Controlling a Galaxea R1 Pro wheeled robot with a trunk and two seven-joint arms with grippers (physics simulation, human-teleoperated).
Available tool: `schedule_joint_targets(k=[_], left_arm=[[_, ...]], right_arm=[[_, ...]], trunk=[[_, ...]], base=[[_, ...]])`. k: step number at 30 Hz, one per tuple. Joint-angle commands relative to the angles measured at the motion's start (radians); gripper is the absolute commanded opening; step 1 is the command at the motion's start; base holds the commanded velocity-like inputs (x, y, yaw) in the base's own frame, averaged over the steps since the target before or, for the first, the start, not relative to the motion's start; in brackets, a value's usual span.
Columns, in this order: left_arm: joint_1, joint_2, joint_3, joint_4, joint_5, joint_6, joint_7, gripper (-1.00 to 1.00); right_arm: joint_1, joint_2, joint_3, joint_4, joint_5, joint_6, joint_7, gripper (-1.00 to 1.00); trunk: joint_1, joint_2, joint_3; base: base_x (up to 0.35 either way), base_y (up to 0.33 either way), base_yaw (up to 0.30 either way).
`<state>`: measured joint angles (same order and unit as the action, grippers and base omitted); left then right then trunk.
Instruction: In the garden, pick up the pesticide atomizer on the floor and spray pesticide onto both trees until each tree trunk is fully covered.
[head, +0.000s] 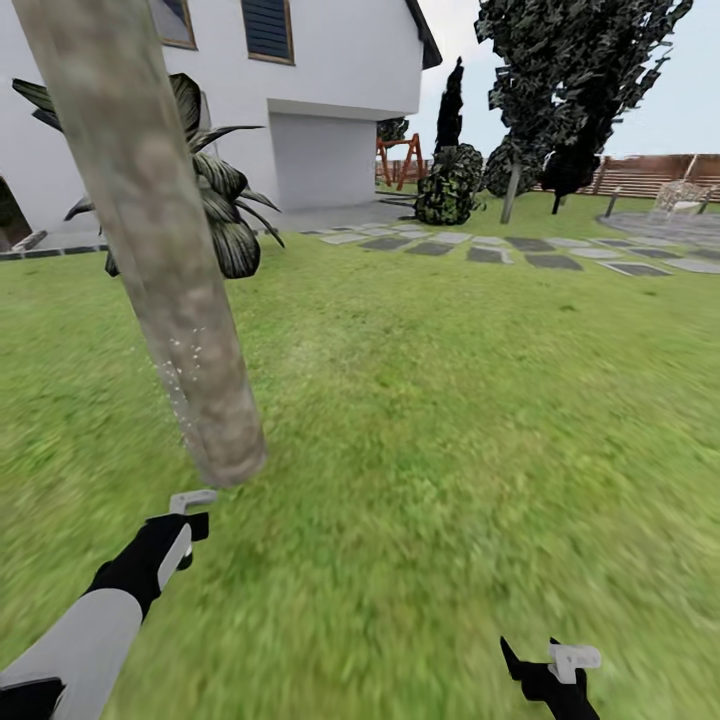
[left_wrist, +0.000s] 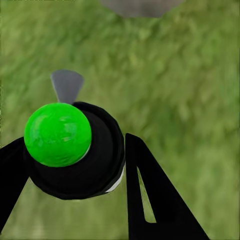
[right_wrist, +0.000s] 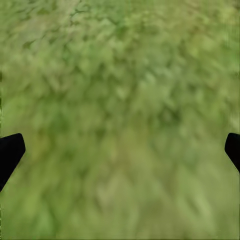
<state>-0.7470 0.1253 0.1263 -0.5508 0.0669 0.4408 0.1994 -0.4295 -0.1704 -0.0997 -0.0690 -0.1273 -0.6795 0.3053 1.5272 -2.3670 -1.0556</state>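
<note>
Right now I have the pesticide atomizer pinched in the left gripper: in the left wrist view its black body with the green cap sits between the two black fingers, grey nozzle poking out ahead over the lawn. In the head view the left gripper hangs just beside the foot of the tree trunk, nozzle end pointing toward the bark. Pale pesticide specks show on the lower part of the trunk; higher up looks bare, so I judge coverage partial. The second thick trunk I cannot pick out from here.

The right gripper is low at the frame edge, its jaws spread wide with nothing between them, grass below in the right wrist view.

To do this step well, I'd keep the nozzle aimed square at the bark, stay close without touching, and sweep upward slowly so specks land on bare patches, then work round the trunk's far side.

Room: open grass to my right and ahead, plenty of space to drive round. The broad-leaved bush stands behind the trunk on the left, near the white house, so circling that side looks tighter. The stepping stones and the fence are well apart from me.
</note>
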Motion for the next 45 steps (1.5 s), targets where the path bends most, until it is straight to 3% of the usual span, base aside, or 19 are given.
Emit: schedule_joint_targets(k=[1,3,5,7,11,33,37,39,41,43,45], left_arm=[[0.000,-0.001,0.000,0.004,-0.001,0.000,0.000,-1.00],[0.000,-0.001,0.000,0.007,0.006,0.000,0.000,-1.00],[0.000,0.001,-0.001,0.008,0.046,-0.001,0.000,-1.00],[0.000,0.002,-0.001,0.009,0.061,-0.012,0.000,-1.00],[0.000,0.002,-0.001,0.024,0.065,-0.061,0.001,-1.00],[0.000,0.002,-0.004,0.038,0.066,-0.065,0.001,-1.00],[0.000,0.018,-0.001,0.038,0.062,-0.065,0.001,-1.00],[-0.001,0.044,-0.001,0.035,0.063,-0.063,0.001,-1.00],[-0.001,0.070,-0.009,0.036,0.063,-0.062,-0.022,-1.00],[-0.001,0.068,-0.013,0.037,0.054,-0.060,-0.088,-1.00],[-0.001,0.058,-0.017,0.037,0.052,-0.056,-0.117,-1.00]], right_arm=[[0.000,0.000,0.000,0.000,0.000,0.000,0.000,1.00],[0.000,0.000,0.000,0.000,0.000,0.000,0.000,1.00],[0.000,0.000,0.000,0.000,0.000,0.000,0.000,1.00],[0.000,0.000,0.000,0.000,0.000,0.000,0.000,1.00],[0.000,-0.001,0.000,0.000,0.000,0.000,0.000,1.00],[0.000,-0.002,0.000,0.000,-0.002,0.000,0.000,1.00],[0.000,-0.003,0.000,0.000,-0.002,0.000,0.000,1.00],[0.000,-0.003,0.000,0.000,-0.002,0.000,0.000,1.00],[0.000,-0.002,0.000,0.000,-0.002,0.000,0.000,1.00],[0.000,-0.002,0.000,0.000,-0.001,0.000,0.000,1.00],[0.000,-0.001,0.000,0.000,0.000,0.000,0.000,1.00]], trunk=[[0.000,0.000,0.000],[0.000,0.000,0.000],[0.000,0.000,0.000],[0.000,0.000,0.000],[0.000,0.000,0.000],[0.000,0.000,0.000],[0.000,0.000,0.000],[0.000,0.000,0.000],[0.000,0.000,0.000],[0.000,0.000,0.000],[0.000,0.000,0.000]], base=[[0.333,-0.003,0.249],[0.334,-0.004,0.267],[0.321,-0.076,0.276],[0.289,-0.136,0.278],[0.255,-0.171,0.252],[0.106,-0.127,0.063],[0.000,-0.004,0.000],[0.000,0.000,0.000],[0.000,0.000,0.000],[0.000,0.000,0.000],[0.000,0.000,0.000]])
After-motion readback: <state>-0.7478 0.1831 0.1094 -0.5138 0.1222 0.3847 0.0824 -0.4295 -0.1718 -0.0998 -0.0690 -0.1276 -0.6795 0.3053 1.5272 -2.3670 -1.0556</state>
